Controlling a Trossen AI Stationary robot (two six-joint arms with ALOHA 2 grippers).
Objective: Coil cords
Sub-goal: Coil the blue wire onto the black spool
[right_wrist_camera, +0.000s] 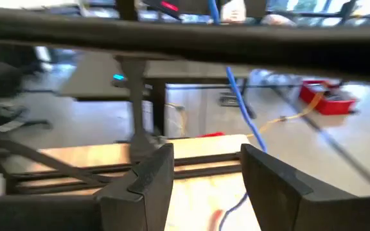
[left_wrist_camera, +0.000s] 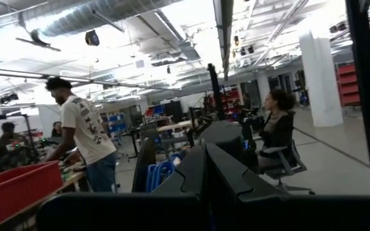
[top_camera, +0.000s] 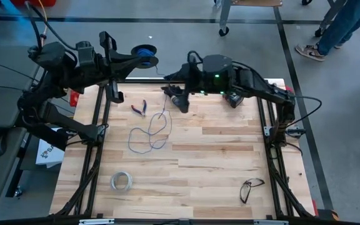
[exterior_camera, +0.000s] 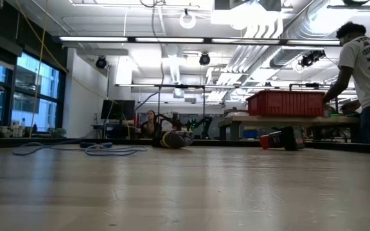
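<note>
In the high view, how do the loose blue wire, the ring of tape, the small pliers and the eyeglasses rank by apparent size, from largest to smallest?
1. Loose blue wire, by its spread.
2. Eyeglasses and ring of tape: look alike, so unranked.
3. Small pliers.

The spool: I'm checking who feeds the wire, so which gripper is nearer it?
Left. The left gripper is at the spool beyond the table's far edge; the right gripper hangs over the table, apart.

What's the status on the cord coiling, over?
Left tool shut on the spool, raised past the table's far edge. Right tool open at the far edge; wire lies loose on the table. Pliers beside the wire.
</note>
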